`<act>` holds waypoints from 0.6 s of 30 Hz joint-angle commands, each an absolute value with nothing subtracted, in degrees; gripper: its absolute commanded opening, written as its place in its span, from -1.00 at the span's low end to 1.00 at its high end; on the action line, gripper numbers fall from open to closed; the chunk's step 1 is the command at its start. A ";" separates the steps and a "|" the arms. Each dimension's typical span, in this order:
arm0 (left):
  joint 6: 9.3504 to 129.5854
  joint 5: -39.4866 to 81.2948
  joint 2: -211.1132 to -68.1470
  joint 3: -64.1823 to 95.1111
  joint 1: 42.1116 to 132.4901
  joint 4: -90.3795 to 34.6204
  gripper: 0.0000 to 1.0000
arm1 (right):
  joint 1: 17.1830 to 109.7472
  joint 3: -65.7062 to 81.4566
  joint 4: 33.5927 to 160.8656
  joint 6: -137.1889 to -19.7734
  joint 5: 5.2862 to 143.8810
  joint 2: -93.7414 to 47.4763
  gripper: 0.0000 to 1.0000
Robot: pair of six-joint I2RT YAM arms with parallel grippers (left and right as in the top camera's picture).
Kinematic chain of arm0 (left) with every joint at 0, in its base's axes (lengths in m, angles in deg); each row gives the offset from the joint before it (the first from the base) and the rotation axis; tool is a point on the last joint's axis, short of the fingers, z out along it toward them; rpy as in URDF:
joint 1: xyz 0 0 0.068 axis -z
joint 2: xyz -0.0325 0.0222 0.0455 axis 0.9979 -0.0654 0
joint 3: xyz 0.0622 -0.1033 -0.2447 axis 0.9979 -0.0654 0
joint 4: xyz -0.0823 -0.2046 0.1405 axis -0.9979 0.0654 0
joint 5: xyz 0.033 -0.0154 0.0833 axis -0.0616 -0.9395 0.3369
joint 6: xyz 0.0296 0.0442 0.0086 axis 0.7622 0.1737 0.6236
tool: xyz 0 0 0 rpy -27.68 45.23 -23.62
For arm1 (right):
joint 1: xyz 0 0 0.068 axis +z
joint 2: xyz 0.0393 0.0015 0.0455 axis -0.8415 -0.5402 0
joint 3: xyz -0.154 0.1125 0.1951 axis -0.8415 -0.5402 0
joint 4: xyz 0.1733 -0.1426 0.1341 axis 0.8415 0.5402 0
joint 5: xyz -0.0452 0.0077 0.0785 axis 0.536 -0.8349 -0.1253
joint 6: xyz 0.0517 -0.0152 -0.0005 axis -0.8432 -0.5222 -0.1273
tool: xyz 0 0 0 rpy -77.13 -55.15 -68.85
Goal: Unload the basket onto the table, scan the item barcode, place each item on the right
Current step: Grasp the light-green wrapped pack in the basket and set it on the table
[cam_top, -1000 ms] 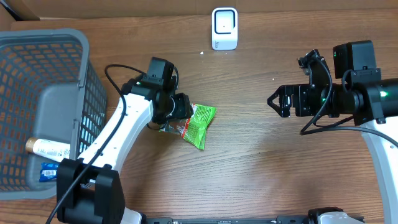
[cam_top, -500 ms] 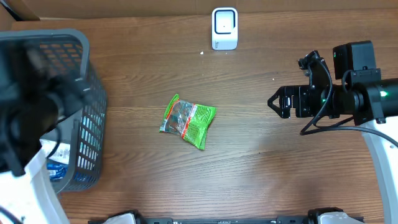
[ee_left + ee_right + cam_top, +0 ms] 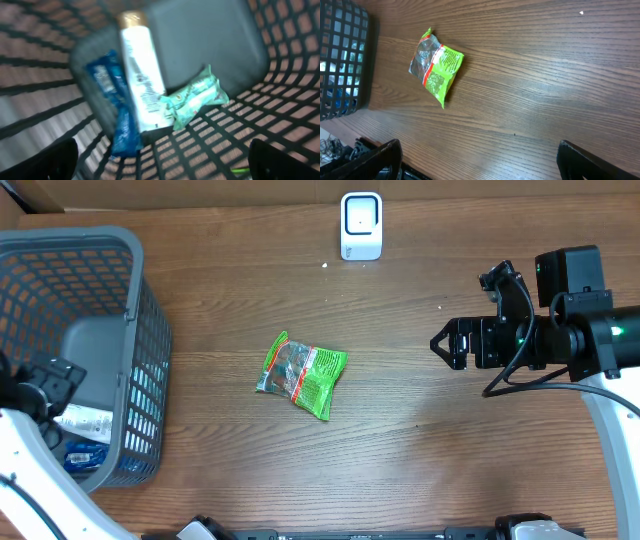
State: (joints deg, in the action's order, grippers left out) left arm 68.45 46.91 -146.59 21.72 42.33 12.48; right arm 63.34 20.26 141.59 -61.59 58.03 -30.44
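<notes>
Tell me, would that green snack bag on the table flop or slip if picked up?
The green snack bag looks thin and crinkled, so it would probably flop and crumple. It lies flat on the wooden table, so rolling seems unlikely. Its glossy film might slip in a pinch.

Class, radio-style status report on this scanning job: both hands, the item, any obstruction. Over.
Left hand open, empty, over basket. Right hand open, empty. Green packet loose on table, short of scanner. Nothing between them.
</notes>
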 commanded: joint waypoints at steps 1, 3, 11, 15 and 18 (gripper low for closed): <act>79.71 37.56 -151.40 15.44 42.59 6.86 0.99 | 63.63 21.70 141.30 -61.37 58.14 -30.29 0.98; 81.98 36.84 -157.91 13.15 42.90 4.17 1.00 | 63.63 21.70 141.28 -61.37 58.14 -30.29 0.98; 91.16 28.18 -173.80 12.95 47.51 -0.22 0.76 | 63.63 21.70 141.11 -61.39 58.11 -30.29 0.98; 90.31 31.18 -177.72 12.95 50.20 -1.99 0.42 | 63.63 21.70 141.28 -61.39 58.14 -30.29 0.98; 81.76 40.60 -178.79 12.95 50.92 -2.03 -0.52 | 63.63 21.70 141.28 -61.37 58.14 -30.29 0.98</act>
